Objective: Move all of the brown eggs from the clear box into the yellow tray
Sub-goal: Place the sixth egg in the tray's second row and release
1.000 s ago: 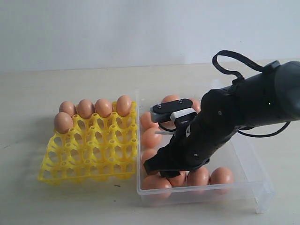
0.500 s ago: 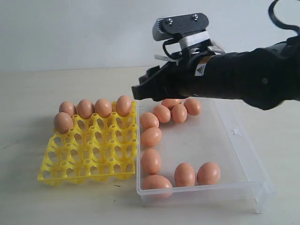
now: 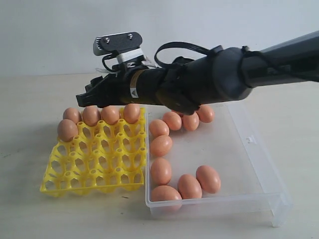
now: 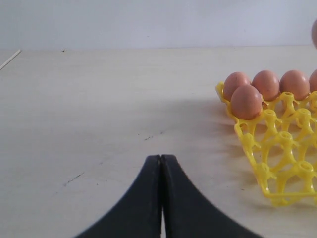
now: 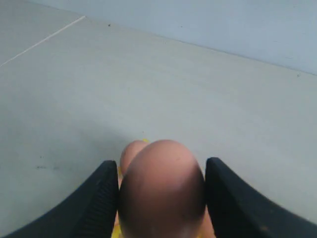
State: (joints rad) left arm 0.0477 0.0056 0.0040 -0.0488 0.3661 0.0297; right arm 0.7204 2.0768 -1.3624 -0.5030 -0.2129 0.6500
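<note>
1. Status: your right tool is clamped on one brown egg, with a finger on each flank. In the exterior view it hangs above the rear of the yellow tray, in the left half of the frame.
2. Your left tool has its fingers pressed together and carries nothing. It sits well above the bare tabletop, off to the left of the tray. Leave it parked there, out of the working path.
3. The tray holds five seated eggs: four along the rear row and one at the left end of the second row. The cup next to that one looks like the sensible target.
4. The clear box, at lower right, holds at least nine loose eggs. The arm may hide another.
5. Centre the load over the chosen cup before you descend, then come straight down.
6. Part the fingers only once the egg bears on the cup, and no wider than needed, because the neighbouring eggs stand close.
7. Risk, in my judgement: if the egg lands on a raised peak, the smooth shell will roll off it.
</note>
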